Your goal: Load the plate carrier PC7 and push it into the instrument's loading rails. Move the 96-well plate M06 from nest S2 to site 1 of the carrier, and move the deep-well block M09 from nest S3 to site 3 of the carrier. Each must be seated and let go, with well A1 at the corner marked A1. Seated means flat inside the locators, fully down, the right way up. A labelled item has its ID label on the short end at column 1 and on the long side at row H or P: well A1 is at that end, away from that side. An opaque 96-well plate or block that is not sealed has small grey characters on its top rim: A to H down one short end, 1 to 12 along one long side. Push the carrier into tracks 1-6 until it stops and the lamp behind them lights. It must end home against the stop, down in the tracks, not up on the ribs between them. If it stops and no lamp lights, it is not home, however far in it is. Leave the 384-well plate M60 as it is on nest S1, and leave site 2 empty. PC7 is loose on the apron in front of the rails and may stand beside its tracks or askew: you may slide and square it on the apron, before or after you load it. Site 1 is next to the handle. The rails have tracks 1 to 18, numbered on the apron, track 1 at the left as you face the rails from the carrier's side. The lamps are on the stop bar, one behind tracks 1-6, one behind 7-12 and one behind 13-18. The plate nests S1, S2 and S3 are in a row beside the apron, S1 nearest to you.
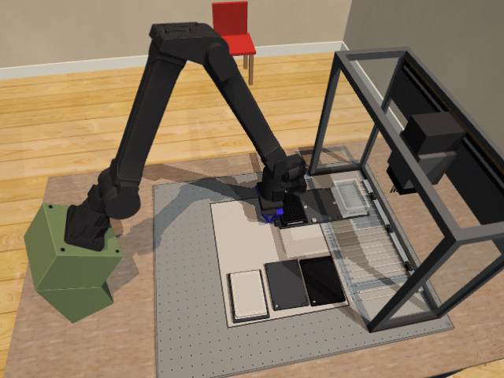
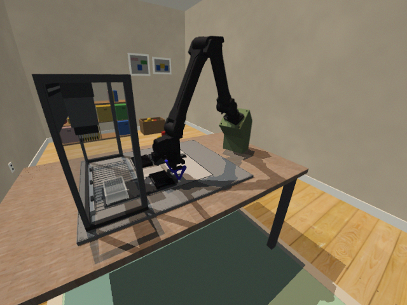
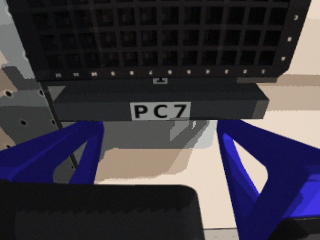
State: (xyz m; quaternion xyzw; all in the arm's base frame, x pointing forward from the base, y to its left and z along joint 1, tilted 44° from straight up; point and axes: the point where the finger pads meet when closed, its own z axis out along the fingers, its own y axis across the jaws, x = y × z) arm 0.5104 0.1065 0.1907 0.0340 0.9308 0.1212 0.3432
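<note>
Black arm (image 1: 240, 101) on an olive-green base (image 1: 49, 260). Blue fingers are seen on the gripper (image 3: 160, 165). Black carrier (image 3: 160, 102), white label lettered black. A black gridded plate (image 1: 294, 210) and a clear, pale block (image 1: 350, 198) are carried on it. Grey board (image 1: 183, 284) dotted with dark holes. Wood-grain brown counter (image 1: 81, 350). White, grey and black rectangles are noted near the board's front edge.

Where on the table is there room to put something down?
The pale apron between the carrier PC7 and the nests is bare. Nests S2 and S3 hold nothing, and the carrier's middle site looks bare. It is crowded at the carrier's handle end, where the gripper, jaws open, sits beside the black plate.
</note>
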